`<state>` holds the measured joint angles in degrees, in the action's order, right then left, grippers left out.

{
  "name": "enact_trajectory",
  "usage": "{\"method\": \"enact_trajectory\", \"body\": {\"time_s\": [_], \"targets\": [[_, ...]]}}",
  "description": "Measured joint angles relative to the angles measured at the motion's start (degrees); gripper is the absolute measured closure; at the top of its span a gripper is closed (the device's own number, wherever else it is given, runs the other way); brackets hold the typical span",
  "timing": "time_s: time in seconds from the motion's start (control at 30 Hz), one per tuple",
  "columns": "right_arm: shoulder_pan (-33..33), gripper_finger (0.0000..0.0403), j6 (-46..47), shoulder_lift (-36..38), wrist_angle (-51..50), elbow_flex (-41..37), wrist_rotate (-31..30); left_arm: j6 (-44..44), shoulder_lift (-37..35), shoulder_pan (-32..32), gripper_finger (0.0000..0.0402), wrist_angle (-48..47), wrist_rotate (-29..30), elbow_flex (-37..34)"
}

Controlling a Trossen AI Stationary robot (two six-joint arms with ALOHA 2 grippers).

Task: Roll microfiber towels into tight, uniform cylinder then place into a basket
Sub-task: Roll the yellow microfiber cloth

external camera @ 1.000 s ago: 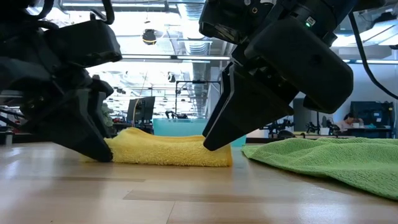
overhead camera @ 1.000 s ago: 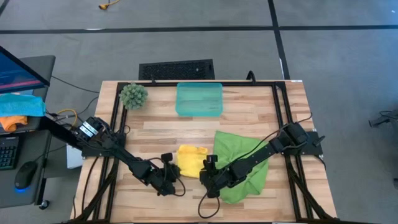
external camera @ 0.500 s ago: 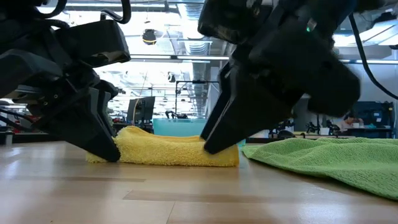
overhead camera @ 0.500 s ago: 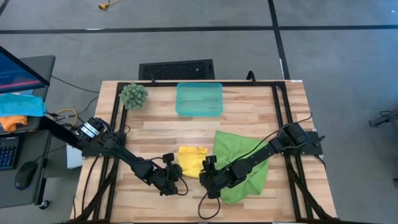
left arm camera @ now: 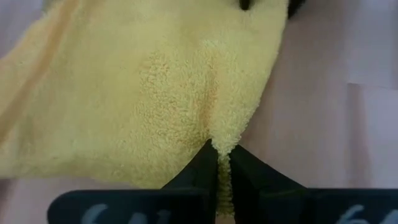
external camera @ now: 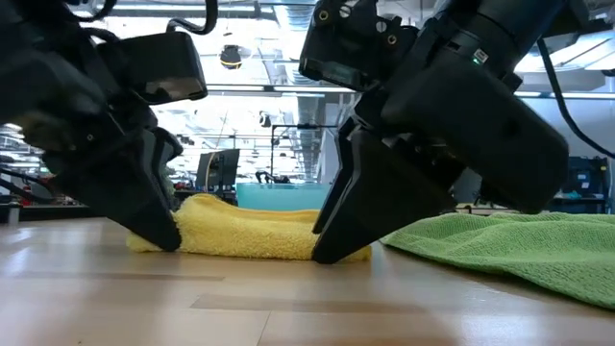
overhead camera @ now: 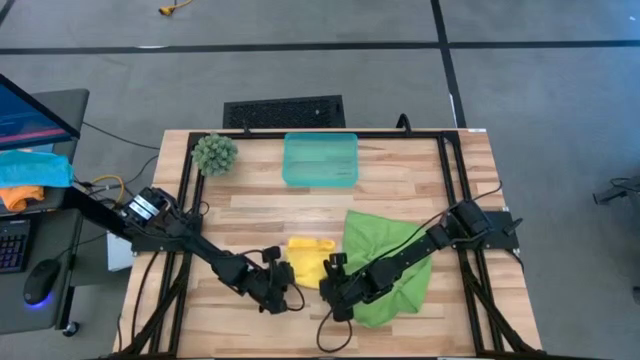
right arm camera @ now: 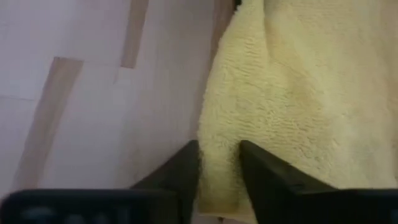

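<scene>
The yellow towel (overhead camera: pixel 308 256) lies loosely folded on the table's near middle. My left gripper (overhead camera: pixel 287 283) is at its near-left edge, shut on the cloth (left arm camera: pixel 219 163). My right gripper (overhead camera: pixel 326 277) stands at the towel's near-right edge, with the cloth filling the gap between its fingers (right arm camera: pixel 219 171). The lime green towel (overhead camera: pixel 392 258) lies spread and rumpled to the right, partly under my right arm. The teal basket (overhead camera: pixel 320 159) stands at the far middle. My left gripper pinches the yellow towel's near edge (left arm camera: pixel 221 144) between its two fingers (left arm camera: pixel 202 169). It slants down from the near-left. The towel rests on the table. My right gripper has the towel's near-right edge (right arm camera: pixel 217 149) between its two fingers (right arm camera: pixel 185 167), slanting down from the near-right, fingertips at the tabletop (external camera: pixel 327 252). The cloth lies on the table.
A fuzzy green ball plant (overhead camera: pixel 214 153) sits at the far left corner. Black rails (overhead camera: pixel 448 190) run along the table's sides. Bare wood lies between the basket and the towels.
My right gripper has sunk a little, down to the tabletop at the yellow towel's right end. My left gripper has turned slightly at the towel's left end. The towel's near edge has drawn in a little; its far part is now folded over in a narrow strip.
</scene>
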<state>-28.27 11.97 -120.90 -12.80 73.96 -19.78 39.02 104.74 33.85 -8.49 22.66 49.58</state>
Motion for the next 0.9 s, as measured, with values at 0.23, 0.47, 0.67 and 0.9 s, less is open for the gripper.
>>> {"method": "enact_trajectory", "body": {"time_s": [0.23,0.47,0.67,0.9], "targets": [[-0.3,0.0389,-1.6,-0.3,-0.4,2.0,3.1,4.6,-3.3,0.0,0.0390,-1.6,-7.5,-0.2],[-0.6,0.0369,-1.5,-0.4,-0.3,6.0,8.0,6.4,-7.7,0.1,0.0390,-2.1,-18.2,-0.3],[-0.9,0.0394,-1.4,-0.4,-0.4,8.5,10.6,9.7,-9.0,0.0,0.0390,-2.4,-25.5,-0.2],[-0.1,0.0376,1.2,-0.3,-2.6,11.0,11.1,14.2,-9.1,-1.3,0.0390,-4.1,-33.0,-0.1]]}}
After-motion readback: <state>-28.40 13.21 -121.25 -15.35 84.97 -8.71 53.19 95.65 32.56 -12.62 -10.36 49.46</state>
